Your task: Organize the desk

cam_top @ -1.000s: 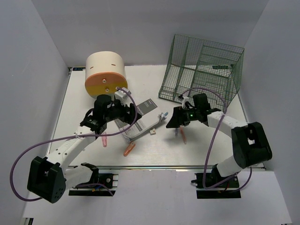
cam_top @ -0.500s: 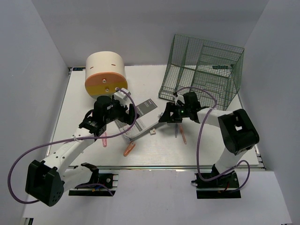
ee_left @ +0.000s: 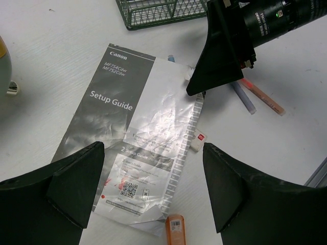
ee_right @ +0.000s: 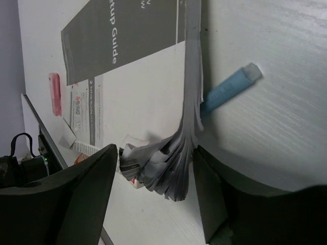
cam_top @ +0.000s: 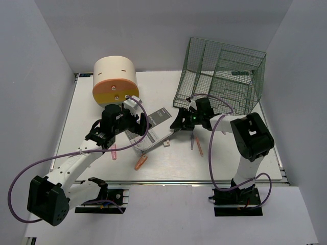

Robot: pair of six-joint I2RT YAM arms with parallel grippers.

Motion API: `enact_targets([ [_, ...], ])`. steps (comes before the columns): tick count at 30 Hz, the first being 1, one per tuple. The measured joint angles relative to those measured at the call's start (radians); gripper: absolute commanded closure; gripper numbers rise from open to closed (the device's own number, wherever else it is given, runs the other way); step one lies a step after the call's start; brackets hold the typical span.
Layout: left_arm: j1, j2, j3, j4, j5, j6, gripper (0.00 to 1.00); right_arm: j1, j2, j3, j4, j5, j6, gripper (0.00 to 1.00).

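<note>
The white desk (cam_top: pixel 240 153) holds a grey-and-white Setup Guide booklet (cam_top: pixel 156 127). My left gripper (cam_top: pixel 134 121) hovers open above it; in the left wrist view (ee_left: pixel 153 189) the booklet (ee_left: pixel 138 138) lies flat between the wide jaws. My right gripper (cam_top: pixel 177 124) is low at the booklet's right edge. In the right wrist view it (ee_right: pixel 153 194) is open, with the booklet's fanned pages (ee_right: pixel 176 163) lifted between the jaws, close to the right finger (ee_right: pixel 214 204). A blue pen (ee_right: pixel 230 89) lies under that edge.
A cream-and-orange round drawer box (cam_top: pixel 115 79) stands back left, and a green wire rack (cam_top: pixel 219 76) back right. A pink pen (cam_top: pixel 114 151), an orange pen (cam_top: pixel 140 162), a purple pen (cam_top: pixel 192 141), an orange-red pen (cam_top: pixel 200 148) and a small white tag (cam_top: pixel 166 144) lie near the booklet.
My right gripper has moved left from the two pens to the booklet's right edge. The left gripper has shifted slightly over the booklet.
</note>
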Motion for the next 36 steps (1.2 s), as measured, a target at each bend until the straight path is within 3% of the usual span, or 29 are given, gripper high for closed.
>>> enact_targets([
  [3, 0.000, -0.003, 0.000, 0.000, 0.000, 0.000, 0.13, 0.002, 0.005, 0.000, 0.008, 0.008, 0.006, 0.48],
  [6, 0.000, -0.007, 0.000, 0.001, 0.000, 0.000, 0.13, 0.004, 0.005, -0.001, 0.020, 0.014, 0.012, 0.75],
  [11, 0.000, -0.007, 0.000, 0.003, 0.006, -0.007, 0.12, 0.005, -0.008, -0.005, 0.043, 0.018, 0.035, 1.00],
  [24, -0.065, 0.043, 0.000, 0.023, 0.008, -0.016, 0.06, 0.004, -0.119, 0.006, 0.029, -0.020, 0.088, 1.00],
  [36, -0.263, 0.123, 0.002, 0.013, -0.207, -0.005, 0.04, 0.003, -0.161, 0.063, 0.019, -0.038, 0.152, 1.00],
])
